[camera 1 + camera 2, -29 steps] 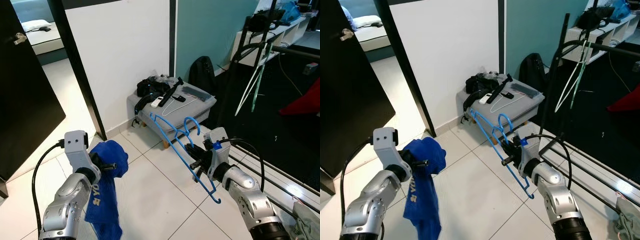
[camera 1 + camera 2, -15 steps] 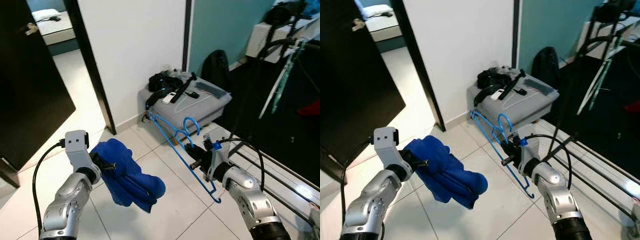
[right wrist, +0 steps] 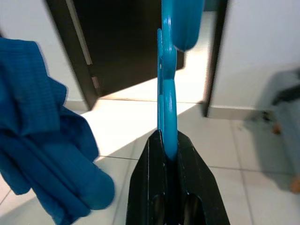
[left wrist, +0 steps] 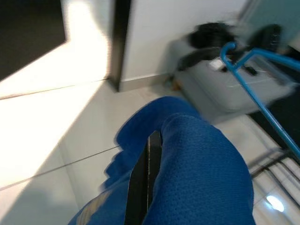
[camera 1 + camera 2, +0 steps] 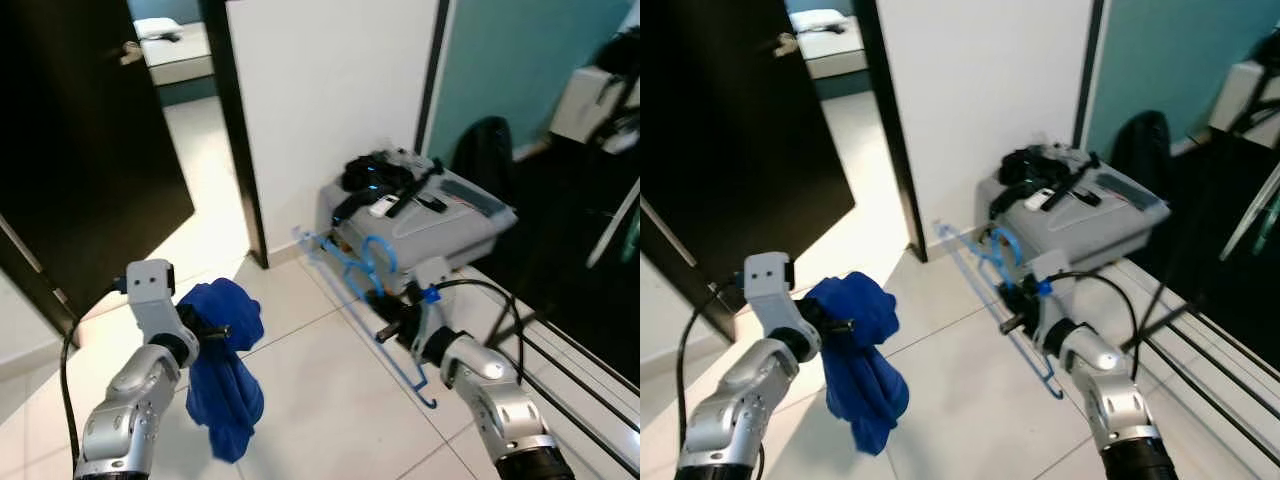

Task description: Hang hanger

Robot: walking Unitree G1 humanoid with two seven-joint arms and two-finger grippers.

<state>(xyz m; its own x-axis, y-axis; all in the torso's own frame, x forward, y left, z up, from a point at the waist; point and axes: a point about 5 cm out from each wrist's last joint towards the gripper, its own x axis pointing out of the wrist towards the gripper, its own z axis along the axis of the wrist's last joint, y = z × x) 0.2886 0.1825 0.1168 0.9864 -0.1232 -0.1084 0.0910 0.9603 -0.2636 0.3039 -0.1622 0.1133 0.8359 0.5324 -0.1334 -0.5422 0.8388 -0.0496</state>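
Right gripper (image 5: 392,322) is pinching one blue hanger (image 5: 362,300), holding it above the tiled floor (image 5: 300,390) before a grey padded stool. Left gripper (image 5: 212,330) is pinching one blue garment (image 5: 228,385), hanging down.

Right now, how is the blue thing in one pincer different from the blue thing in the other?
The left pincer holds a soft, dark blue cloth that droops in folds. The right pincer holds a stiff, light blue plastic hanger made of thin bars with a hook. Both are blue, gripped tight, and off the floor.
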